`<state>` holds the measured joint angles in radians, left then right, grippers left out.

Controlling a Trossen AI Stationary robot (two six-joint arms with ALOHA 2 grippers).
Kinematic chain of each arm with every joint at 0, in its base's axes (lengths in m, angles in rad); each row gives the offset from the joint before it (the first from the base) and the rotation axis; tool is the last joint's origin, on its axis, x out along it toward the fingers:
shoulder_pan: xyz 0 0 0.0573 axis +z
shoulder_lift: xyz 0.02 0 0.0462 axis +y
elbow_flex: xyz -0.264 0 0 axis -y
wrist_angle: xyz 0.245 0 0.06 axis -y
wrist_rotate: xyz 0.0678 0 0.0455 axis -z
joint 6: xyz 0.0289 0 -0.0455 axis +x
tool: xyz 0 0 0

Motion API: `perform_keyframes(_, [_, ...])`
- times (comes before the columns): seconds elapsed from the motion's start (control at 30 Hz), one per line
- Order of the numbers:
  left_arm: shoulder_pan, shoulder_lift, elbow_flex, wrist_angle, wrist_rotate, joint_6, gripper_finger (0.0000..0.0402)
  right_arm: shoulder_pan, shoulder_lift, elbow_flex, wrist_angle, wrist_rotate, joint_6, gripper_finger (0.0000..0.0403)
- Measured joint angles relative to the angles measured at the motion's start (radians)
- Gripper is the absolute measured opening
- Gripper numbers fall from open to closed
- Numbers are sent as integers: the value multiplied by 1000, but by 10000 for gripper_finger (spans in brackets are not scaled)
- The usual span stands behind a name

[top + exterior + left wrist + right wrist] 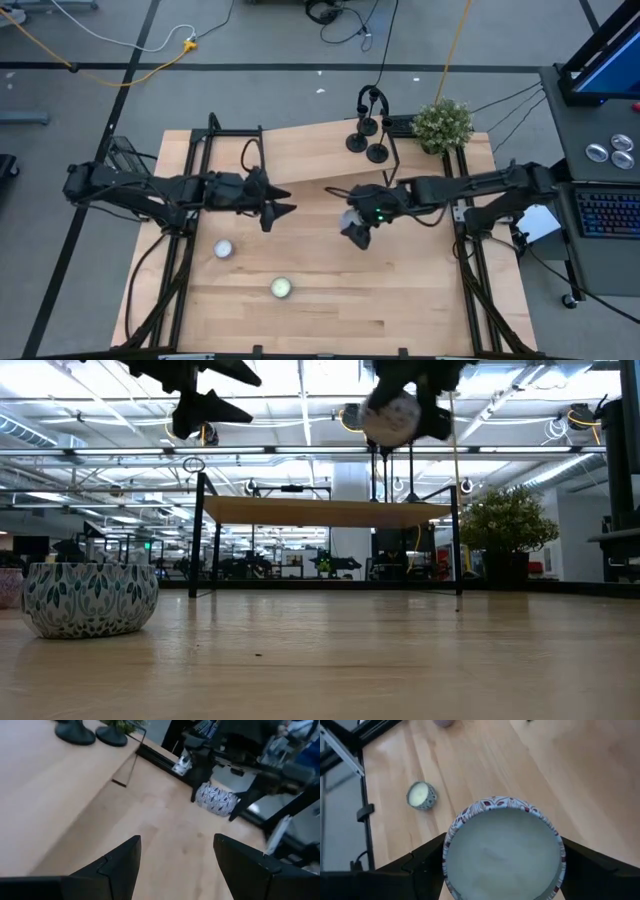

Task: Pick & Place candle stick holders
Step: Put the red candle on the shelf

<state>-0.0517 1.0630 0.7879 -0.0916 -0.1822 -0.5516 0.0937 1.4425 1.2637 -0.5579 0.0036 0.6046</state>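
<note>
- A green-patterned candle (pixel 281 288) sits nearest the table's (pixel 330 310) front edge, with a second pale candle (pixel 223 248) a little behind it toward the left side.
- The right gripper (pixel 356 230) hangs above the middle of the table, its fingers (pixel 422 865) clamped on either side of a round patterned tin candle (pixel 503 851) held clear of the wood.
- The left gripper (pixel 283 210) hovers level with it on the left, its fingers (pixel 117 865) spread apart and holding nothing.
- Beyond both, a raised wooden shelf (pixel 310 155) spans the back of the table.
- The candle stick holders (pixel 366 140), three small black pieces with round flat bases and thin upright stems, stand clustered on the shelf's right end.
- A potted plant (pixel 442 125) stands just beside them at the far right corner.
</note>
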Motion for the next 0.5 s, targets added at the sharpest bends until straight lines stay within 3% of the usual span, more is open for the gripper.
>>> perform_keyframes(0.3, [-24, 0, 0, 50, 88, -274, 253, -16, 179, 241, -97, 61, -210, 293])
perform_keyframes(0.5, [-23, 0, 0, 50, 88, -415, 253, -15, 241, 332, -108, 129, -284, 293])
